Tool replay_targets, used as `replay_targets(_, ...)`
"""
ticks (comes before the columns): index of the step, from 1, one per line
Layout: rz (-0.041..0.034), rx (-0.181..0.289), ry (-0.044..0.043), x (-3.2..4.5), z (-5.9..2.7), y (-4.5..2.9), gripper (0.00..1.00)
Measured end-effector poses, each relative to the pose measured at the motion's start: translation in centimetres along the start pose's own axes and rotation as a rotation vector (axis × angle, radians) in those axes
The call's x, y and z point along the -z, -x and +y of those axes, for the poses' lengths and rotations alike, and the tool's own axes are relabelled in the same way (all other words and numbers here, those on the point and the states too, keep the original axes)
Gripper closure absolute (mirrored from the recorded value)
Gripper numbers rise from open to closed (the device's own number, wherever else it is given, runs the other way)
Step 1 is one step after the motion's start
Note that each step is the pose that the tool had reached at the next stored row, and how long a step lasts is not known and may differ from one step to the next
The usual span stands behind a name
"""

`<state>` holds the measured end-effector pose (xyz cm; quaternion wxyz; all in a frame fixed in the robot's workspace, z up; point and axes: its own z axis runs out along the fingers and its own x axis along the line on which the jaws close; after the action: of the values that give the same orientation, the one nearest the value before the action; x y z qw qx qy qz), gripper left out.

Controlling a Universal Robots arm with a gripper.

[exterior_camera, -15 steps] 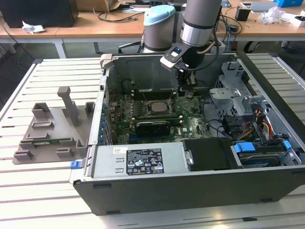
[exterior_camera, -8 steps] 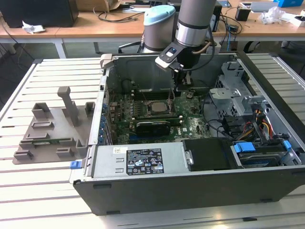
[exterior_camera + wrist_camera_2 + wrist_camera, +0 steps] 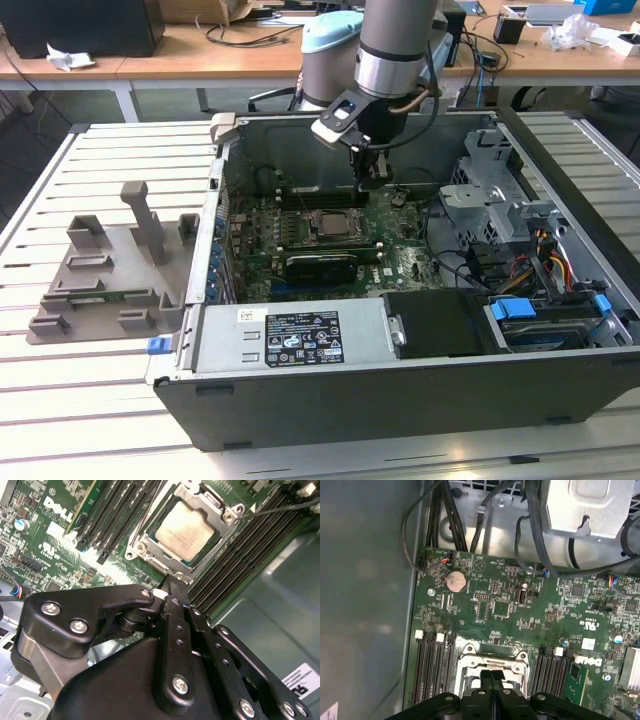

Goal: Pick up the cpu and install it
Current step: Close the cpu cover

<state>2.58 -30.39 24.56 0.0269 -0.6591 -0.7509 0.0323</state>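
Silver-grey arm point(image 3: 395, 45), black hand point(image 3: 172, 582), silver screws point(image 3: 180, 684)

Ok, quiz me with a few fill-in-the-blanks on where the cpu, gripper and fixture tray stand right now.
1. On the motherboard, the cpu lies flat in its ____.
2. The gripper holds nothing, and its fingers are ____.
3. The grey fixture tray sits outside the computer case, on the exterior view's ____.
Missing words: socket; shut; left.
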Motion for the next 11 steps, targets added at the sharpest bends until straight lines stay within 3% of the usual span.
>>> replay_targets(11,0.0,0.0,0.0002,-0.62,-2.99,-0.4,0.89)
